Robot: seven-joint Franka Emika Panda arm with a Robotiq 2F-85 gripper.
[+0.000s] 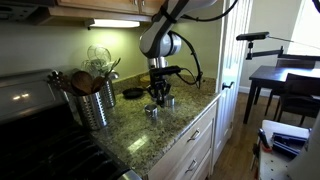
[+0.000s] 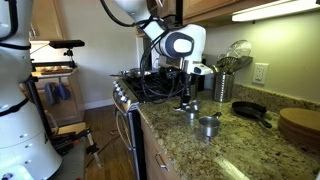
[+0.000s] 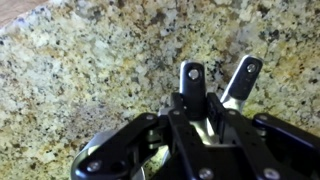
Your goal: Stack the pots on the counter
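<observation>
Fingers (image 3: 192, 75) of the gripper (image 3: 220, 72) are clenched in the wrist view, with a slim gap left between them. The shiny strip low in that gap is probably part of the held pot (image 3: 209, 124), though this close it is hard to be sure. Behind them lies the speckled counter (image 3: 80, 60).

In an exterior view the gripper (image 1: 158, 98) points straight down onto the handle of the held pot (image 1: 152, 111), which is up off the counter (image 1: 140, 135). The free pot (image 1: 170, 101) stands just beside it, to the left and a little nearer, not stacked. A black pan (image 1: 132, 93) lies behind them to the left, and a ribbed canister (image 1: 95, 105) of utensils stands farther left.

In an exterior view the held pot (image 2: 190, 113) is under the gripper (image 2: 186, 102). The free pot (image 2: 208, 125) is nearer and to its right, and the black pan (image 2: 250, 110) is well off to the right.
</observation>
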